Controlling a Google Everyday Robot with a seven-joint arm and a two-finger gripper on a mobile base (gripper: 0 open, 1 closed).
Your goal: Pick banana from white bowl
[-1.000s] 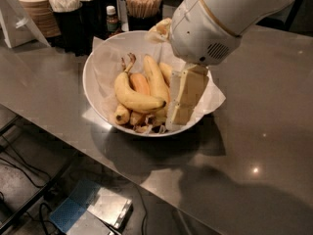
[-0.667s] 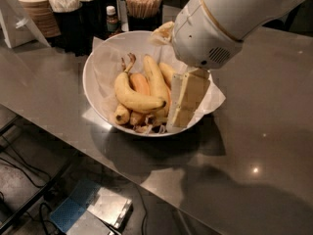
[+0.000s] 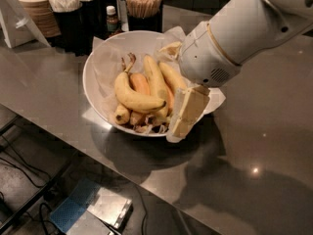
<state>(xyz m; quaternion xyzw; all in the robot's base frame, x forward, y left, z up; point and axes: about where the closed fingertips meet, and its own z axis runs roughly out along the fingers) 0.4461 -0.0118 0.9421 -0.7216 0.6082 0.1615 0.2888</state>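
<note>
The white bowl stands on the grey counter, lined with crinkled white paper that sticks over its rim. Several yellow bananas lie in it, with one curved banana on top at the front. My gripper hangs from the white arm and points down at the bowl's right rim. It is above the bananas on the right. It hides the right part of the bowl and paper.
Dark cups of wooden sticks and napkins, a small bottle and a stack of paper bowls stand behind the bowl. The counter edge runs diagonally in front; cables and a blue box lie on the floor below.
The arm's wrist has come lower and closer over the bowl's right side, and the gripper sits slightly lower. The bananas and bowl have not moved.
</note>
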